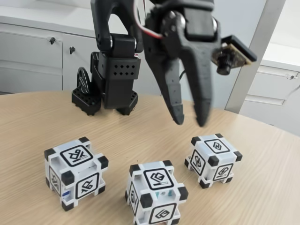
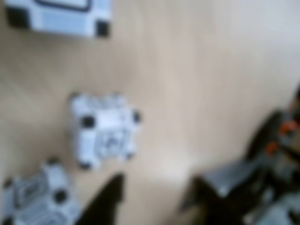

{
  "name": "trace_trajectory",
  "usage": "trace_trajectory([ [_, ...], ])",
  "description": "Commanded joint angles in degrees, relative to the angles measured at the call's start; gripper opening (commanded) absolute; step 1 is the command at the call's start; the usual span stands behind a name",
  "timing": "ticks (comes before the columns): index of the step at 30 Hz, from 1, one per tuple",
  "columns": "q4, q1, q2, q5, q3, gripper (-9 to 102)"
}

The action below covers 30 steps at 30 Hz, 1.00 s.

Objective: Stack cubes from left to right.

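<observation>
Fixed view first: black two-finger tool [image 1: 190,123] hanging up off the light wood-grain bench [image 1: 140,129], fingers spread a bit with a clear gap, nothing held. Pointing down roughly over the bare patch behind the middle and right cubes. Three white plastic cubes with black corner blocks and black-framed glyph faces down on the bench, well apart from each other, all single, none stacked: left cube [image 1: 75,171], middle cube [image 1: 156,192] nearest the camera, right cube [image 1: 213,159] a little further back and turned at an angle. Black arm base [image 1: 105,86] planted at the back of the bench, small camera board [image 1: 232,55] sticking out by the wrist, white cabinets [image 1: 33,56] behind.

Wrist view, pretty blurry: same wooden bench [image 2: 201,79] from above, one cube [image 2: 105,131] left of centre, another cube [image 2: 58,16] cut off at the top left, a third cube [image 2: 40,199] at the bottom left corner. Dark tool fingers [image 2: 105,201] poking in along the bottom edge, apart, bare bench between them, touching no cube.
</observation>
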Motion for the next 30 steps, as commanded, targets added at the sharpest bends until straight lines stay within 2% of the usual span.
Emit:
trace_trajectory([
  [1, 0.2, -1.5, -1.4, -1.2, -3.1, 22],
  [15, 0.2, -2.3, -10.7, -2.5, -2.8, 30],
  [20, 0.2, -8.9, -11.9, -3.6, -2.2, 30],
  [30, 0.2, -19.2, -12.0, 6.2, -2.0, 29],
])
